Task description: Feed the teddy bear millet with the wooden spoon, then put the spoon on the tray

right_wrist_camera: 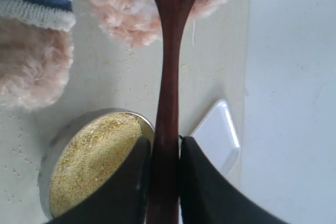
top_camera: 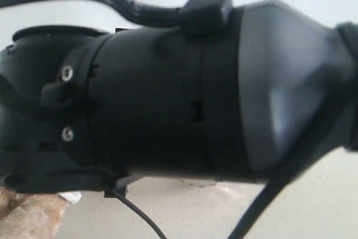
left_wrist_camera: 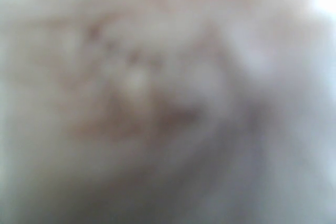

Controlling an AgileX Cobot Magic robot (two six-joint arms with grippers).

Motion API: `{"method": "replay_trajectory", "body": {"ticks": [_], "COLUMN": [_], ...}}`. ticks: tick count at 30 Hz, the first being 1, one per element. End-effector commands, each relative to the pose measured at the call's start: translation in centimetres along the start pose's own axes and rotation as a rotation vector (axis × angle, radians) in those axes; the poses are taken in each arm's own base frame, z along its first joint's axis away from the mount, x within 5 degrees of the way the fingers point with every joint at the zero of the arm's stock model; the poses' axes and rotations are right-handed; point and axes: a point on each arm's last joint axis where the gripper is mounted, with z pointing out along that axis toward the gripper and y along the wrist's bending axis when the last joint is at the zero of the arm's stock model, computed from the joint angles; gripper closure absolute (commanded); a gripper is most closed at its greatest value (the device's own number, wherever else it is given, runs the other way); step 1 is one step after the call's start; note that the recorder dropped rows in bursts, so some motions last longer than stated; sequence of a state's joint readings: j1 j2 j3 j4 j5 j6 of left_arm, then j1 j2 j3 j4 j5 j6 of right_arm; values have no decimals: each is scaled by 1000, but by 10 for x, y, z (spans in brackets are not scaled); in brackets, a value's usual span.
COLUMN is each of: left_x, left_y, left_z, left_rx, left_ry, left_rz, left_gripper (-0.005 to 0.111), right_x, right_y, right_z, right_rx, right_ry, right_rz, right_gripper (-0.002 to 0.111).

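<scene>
Right gripper (right_wrist_camera: 164, 146) pinched the wooden spoon (right_wrist_camera: 168, 77), teddy bear (right_wrist_camera: 126, 14) ahead of it. Left gripper's state could not be told.

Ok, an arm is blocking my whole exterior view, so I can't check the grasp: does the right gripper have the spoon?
Observer: Yes. The right gripper is shut on the wooden spoon, pinching its handle.
Operator: Where is the spoon's bowl end?
Observer: Over the teddy bear, at its pink fur. The frame cuts off the tip, so I can't tell whether it touches.
Operator: And the millet?
Observer: The millet fills a steel bowl right beside the gripper.
</scene>
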State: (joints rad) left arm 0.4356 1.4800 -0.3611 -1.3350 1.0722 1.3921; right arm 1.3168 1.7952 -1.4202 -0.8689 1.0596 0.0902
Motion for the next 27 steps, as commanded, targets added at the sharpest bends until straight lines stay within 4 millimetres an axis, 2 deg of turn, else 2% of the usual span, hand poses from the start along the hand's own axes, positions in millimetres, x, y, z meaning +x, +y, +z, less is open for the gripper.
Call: {"method": "replay_trajectory", "body": {"ticks": [1,5,9,22,27], "left_x": [-1,-1,-1,-1,-1], "left_y": [-2,-2,-2,-2,-2], "left_z": [0,0,0,0,0], "left_rx": [24,24,24,24,24], "left_ry": [-15,-15,-15,-15,-15], "left_rz": [-1,-1,-1,-1,-1], "left_gripper": [102,102,102,102,102], "right_x": [0,0,-1,10,11], "right_y": [6,12,10,-15,-4], "right_z": [7,15,15,-15,-17], "right_rx": [31,32,45,76,76], "right_ry": [78,122,106,40,67], "right_rz": [-37,-59,-18,202,184], "right_gripper": [108,108,108,108,108]}}
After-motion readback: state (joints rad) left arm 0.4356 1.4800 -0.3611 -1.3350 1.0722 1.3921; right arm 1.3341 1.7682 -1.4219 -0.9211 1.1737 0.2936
